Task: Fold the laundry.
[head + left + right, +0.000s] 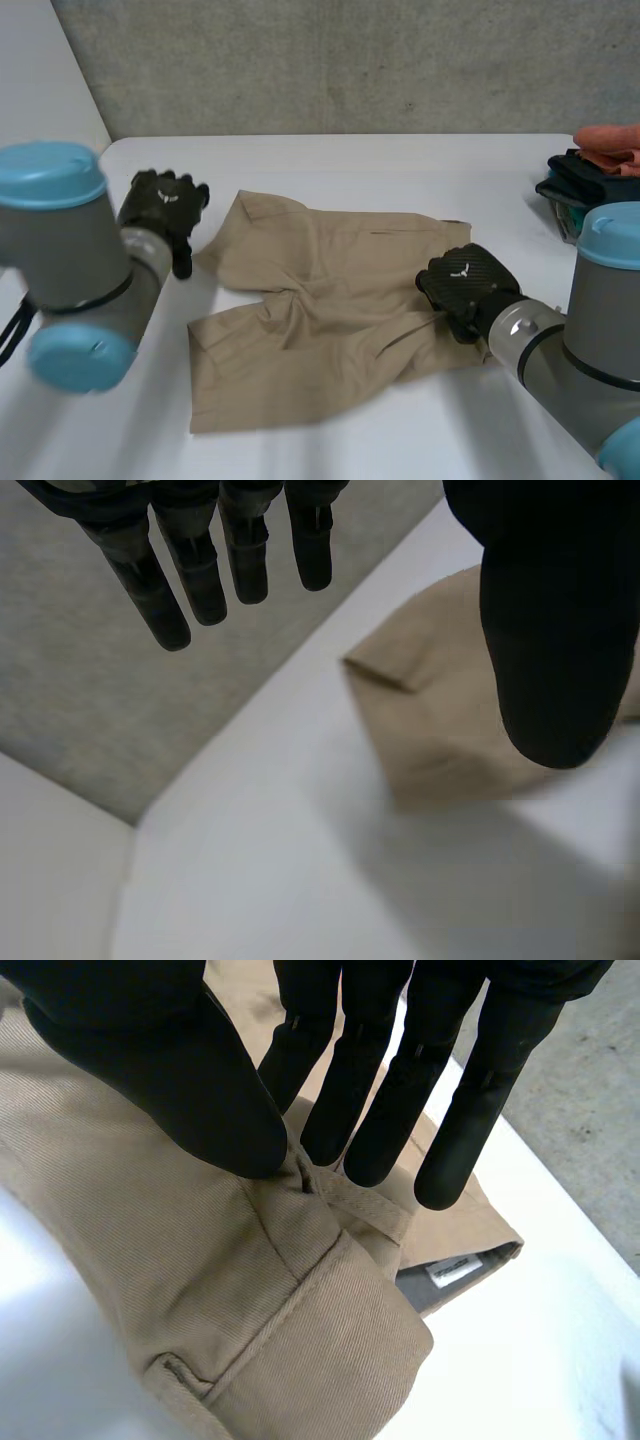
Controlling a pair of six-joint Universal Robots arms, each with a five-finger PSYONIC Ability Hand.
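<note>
Our right hand (462, 285) pinched the shorts (320, 300) at 3 o'clock; our left hand (165, 205) hovered open at 10 o'clock.

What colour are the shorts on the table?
Plain tan, no pattern; the shorts show best in the head view.

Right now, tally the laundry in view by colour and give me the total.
Tan: 1, the shorts, spread out but rumpled.
Orange: 1, the orange cloth, lying on top of the black one.
Black: 1, the black cloth beneath it.
Teal: 1, the teal cloth beneath the black one.
Total: 4 pieces that can be told apart.
</note>
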